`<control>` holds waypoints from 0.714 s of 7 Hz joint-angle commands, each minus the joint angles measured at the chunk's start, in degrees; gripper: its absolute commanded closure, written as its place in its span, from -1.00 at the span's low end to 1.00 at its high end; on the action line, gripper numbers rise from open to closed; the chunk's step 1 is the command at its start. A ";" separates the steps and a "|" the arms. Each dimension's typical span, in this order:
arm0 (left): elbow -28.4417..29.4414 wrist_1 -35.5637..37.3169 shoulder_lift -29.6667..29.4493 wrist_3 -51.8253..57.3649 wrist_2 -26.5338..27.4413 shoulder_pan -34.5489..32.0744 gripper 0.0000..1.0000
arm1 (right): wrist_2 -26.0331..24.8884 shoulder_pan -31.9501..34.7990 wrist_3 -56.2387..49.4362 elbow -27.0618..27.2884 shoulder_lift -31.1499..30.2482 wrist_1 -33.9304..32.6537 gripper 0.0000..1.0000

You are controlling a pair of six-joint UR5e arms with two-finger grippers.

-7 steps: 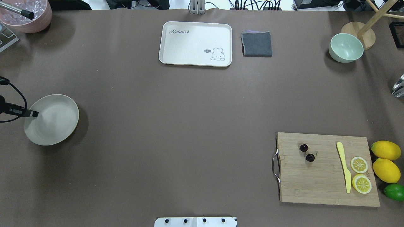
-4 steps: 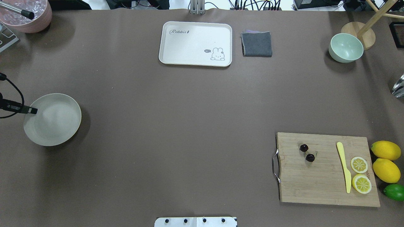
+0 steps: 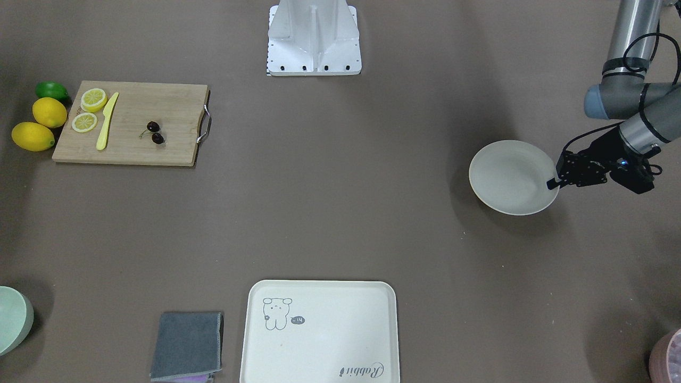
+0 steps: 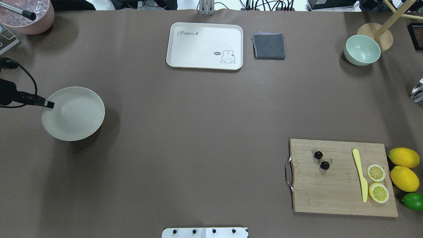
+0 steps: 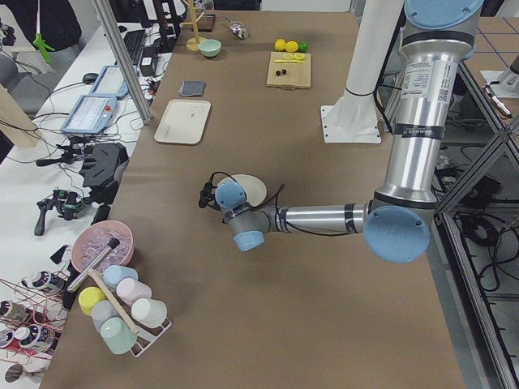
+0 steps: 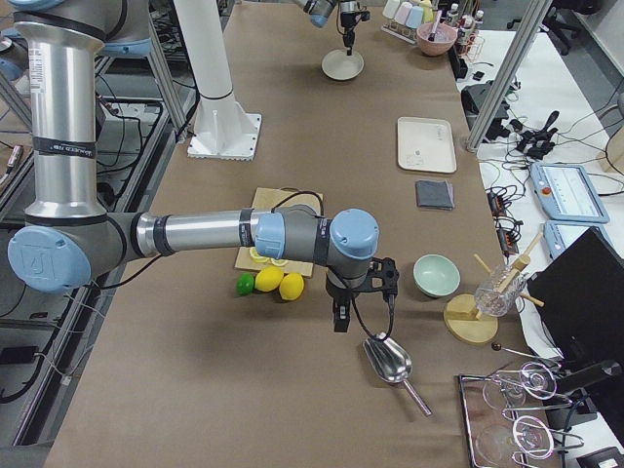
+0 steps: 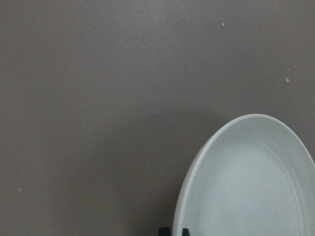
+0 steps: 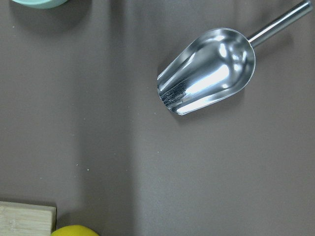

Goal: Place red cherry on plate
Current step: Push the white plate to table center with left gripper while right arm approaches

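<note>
The red cherry [image 4: 321,160] is a pair of dark glossy fruits lying on the wooden cutting board [image 4: 340,195], also seen as the red cherry [image 3: 155,133] from the front. The cream-white plate [image 4: 76,114] is at the table's left side. My left gripper [image 4: 49,105] is shut on its left rim, and the left wrist view shows the plate [image 7: 246,187] just past the fingertips. My right gripper [image 6: 338,322] shows only in the exterior right view, beyond the lemons and above a metal scoop; whether it is open or shut I cannot tell.
A yellow knife [image 4: 360,175], lemon slices [image 4: 376,181], whole lemons [image 4: 403,157] and a lime [image 4: 413,201] sit at the board's right. A rabbit tray [image 4: 205,45], grey cloth [image 4: 268,46] and green bowl [image 4: 362,50] line the far edge. A metal scoop [image 8: 206,71] lies beneath the right wrist.
My left gripper has carried the plate to the right and slightly toward the far edge. The cherry and everything on the board have stayed put.
</note>
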 commanded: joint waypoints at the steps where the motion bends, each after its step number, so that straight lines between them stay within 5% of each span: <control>1: -0.06 -0.07 -6.55 -10.90 0.05 1.35 1.00 | 0.10 0.04 0.01 -0.01 -0.25 1.31 -1.00; 2: -0.06 -0.50 -9.71 -18.26 1.01 3.88 1.00 | 0.10 0.04 0.10 -0.10 -0.69 2.62 -1.00; 5: -4.53 -0.16 -16.93 -39.03 16.36 16.18 1.00 | 0.10 0.04 0.53 1.03 -0.25 3.08 -1.00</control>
